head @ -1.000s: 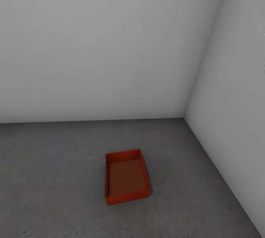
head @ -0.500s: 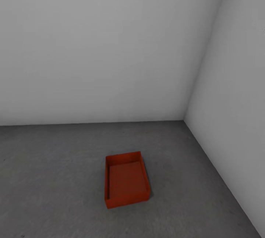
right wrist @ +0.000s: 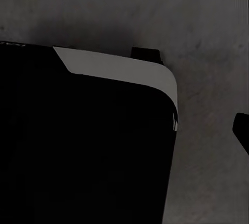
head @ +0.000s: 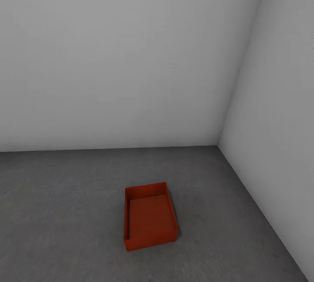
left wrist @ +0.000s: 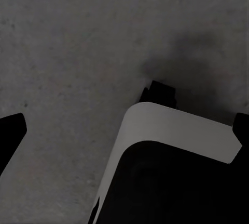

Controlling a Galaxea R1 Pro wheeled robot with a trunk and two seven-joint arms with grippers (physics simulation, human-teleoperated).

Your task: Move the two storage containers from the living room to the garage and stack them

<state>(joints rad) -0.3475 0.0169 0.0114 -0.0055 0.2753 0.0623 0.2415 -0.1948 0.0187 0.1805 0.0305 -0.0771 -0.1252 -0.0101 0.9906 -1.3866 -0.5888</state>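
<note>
One orange-red storage container (head: 150, 216) sits open-side up on the grey concrete floor (head: 65, 212), at about 6 o'clock, near the white corner walls (head: 131, 55). Both pincers are released.

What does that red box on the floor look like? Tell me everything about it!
The storage container is an orange-red, rectangular, open-topped bin with low walls that looks like plastic. Nothing is inside it; you can see its flat bottom. It sits upright and flat on the dark grey concrete floor, turned slightly askew, with one short side toward the back wall. It stands near the room's corner but away from both walls. Only the floor touches it.
</note>
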